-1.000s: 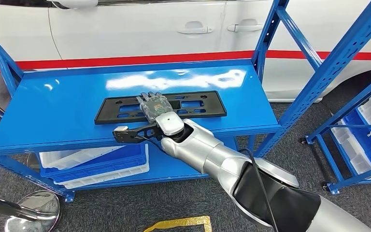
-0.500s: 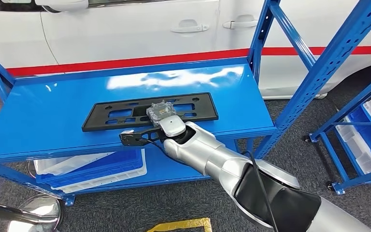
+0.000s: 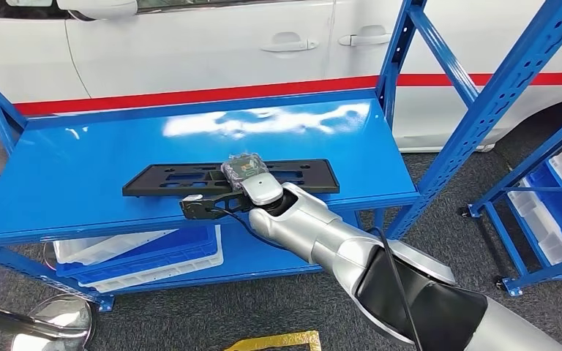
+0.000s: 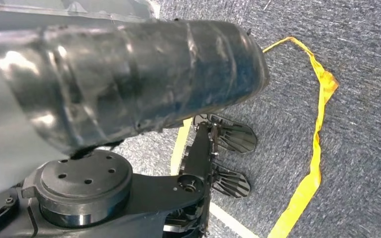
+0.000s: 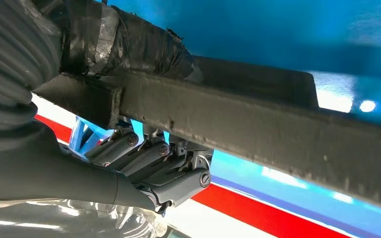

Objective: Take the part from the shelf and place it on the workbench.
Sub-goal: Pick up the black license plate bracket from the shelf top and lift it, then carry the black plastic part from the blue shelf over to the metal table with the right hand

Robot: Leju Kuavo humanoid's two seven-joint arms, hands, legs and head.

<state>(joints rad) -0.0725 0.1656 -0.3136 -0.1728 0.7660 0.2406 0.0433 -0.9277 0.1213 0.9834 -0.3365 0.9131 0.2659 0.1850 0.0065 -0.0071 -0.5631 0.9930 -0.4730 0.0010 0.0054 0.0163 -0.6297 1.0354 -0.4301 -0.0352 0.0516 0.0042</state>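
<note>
The part is a long black plastic plate (image 3: 168,180) with cut-outs, lying along the front of the blue shelf board (image 3: 80,168). My right hand (image 3: 245,170) grips it at the middle of its near edge, and that edge is tipped up off the board. In the right wrist view the part's edge (image 5: 258,124) runs across the picture, with my taped thumb (image 5: 129,44) on one side and my fingers (image 5: 149,163) curled against the other. My left hand's taped thumb (image 4: 129,74) hangs over the grey floor, its fingers in view.
A white car with a red stripe (image 3: 190,44) stands right behind the shelf. Blue uprights (image 3: 402,66) frame the shelf on the right. Blue and white bins (image 3: 139,248) sit on the lower level. Another rack with bins (image 3: 556,212) stands to the right.
My right hand's fingers, flat on the part before, have closed over it. The part's near edge has tipped up and it has shifted a little left. The camera also moved slightly.
</note>
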